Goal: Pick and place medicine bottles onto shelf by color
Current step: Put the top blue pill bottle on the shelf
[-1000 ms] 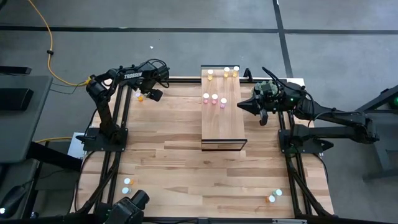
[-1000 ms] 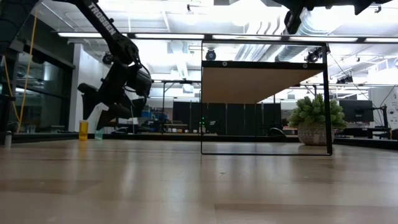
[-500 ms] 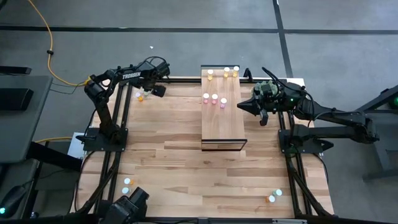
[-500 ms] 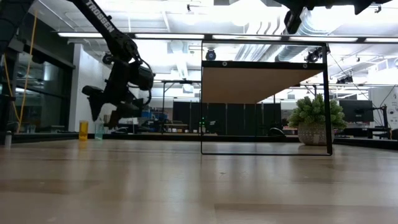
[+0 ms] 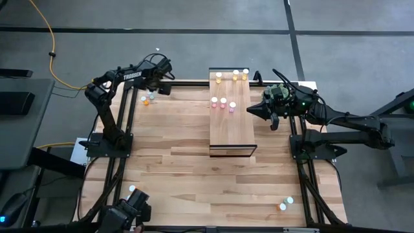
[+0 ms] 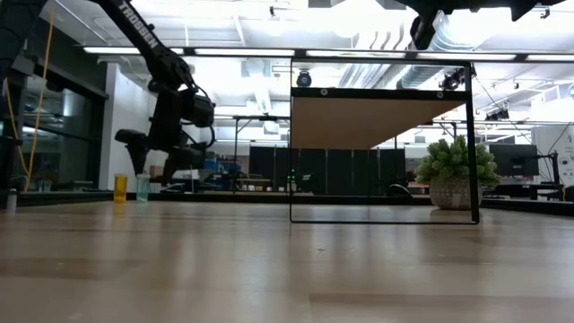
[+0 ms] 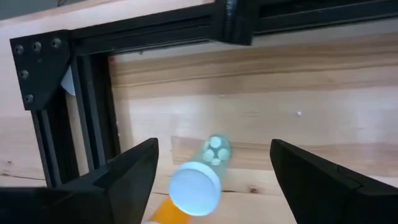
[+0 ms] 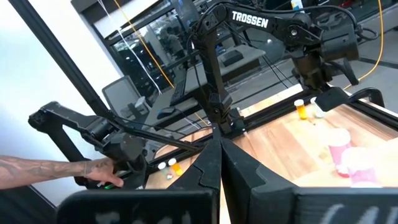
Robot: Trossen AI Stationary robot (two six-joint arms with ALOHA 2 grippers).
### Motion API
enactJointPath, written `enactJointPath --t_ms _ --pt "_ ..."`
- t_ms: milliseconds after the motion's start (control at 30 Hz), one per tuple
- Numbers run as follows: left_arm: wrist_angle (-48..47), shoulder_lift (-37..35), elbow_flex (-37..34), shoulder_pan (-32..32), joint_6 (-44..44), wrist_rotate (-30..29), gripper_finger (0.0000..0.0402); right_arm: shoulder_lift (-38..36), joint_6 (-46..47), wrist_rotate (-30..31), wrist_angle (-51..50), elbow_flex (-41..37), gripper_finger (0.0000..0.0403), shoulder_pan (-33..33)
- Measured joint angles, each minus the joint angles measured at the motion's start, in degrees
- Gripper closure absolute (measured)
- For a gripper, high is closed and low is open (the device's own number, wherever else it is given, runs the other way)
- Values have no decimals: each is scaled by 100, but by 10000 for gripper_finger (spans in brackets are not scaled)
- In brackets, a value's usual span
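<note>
Wooden planks form the tabletop (image 5: pixel 194 162) under inspection, with my two arms mounted at its sides. My left gripper (image 5: pixel 157 88) hangs at the far left corner of the table with its fingers (image 7: pixel 134 171) spread wide and nothing held; it is directly above a pale blue-green bottle (image 7: pixel 205 171), whose white cap shows between the two fingers, touching neither. An orange bottle (image 5: pixel 146 102) stands just beside that one, on the side toward the table's left edge. From table height both bottles stand upright, the blue-green one (image 6: pixel 143 187) right under the gripper (image 6: pixel 157 161) and the orange one (image 6: pixel 120 187) next to it. The shelf (image 5: pixel 230 113) lies along the middle of the table's far half. On it, three yellow bottles (image 5: pixel 235 75) sit at the far end, and three pink bottles (image 5: pixel 223 103) sit in a row nearer the middle. My right gripper (image 5: pixel 251 110) waits just beside the shelf's right edge, fingers pressed fully together and empty. Further bottles remain on the table near its front edge: a pair at the left corner and a pair (image 5: pixel 285 204) at the right corner. A person's hand (image 8: pixel 93 169) is visible beyond the table, resting on a dark device.
</note>
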Motion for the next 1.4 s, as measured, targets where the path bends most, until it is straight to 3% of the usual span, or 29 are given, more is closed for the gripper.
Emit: enactJointPath --t_ms 533,1000,1400 --pt "-133 0 0 -5 313 205 181 1 20 35 1 0 402 0" --pt "-267 2 0 -11 571 346 219 0 21 33 1 0 402 0" --pt "-286 2 0 -11 613 385 290 1 20 33 1 0 402 0"
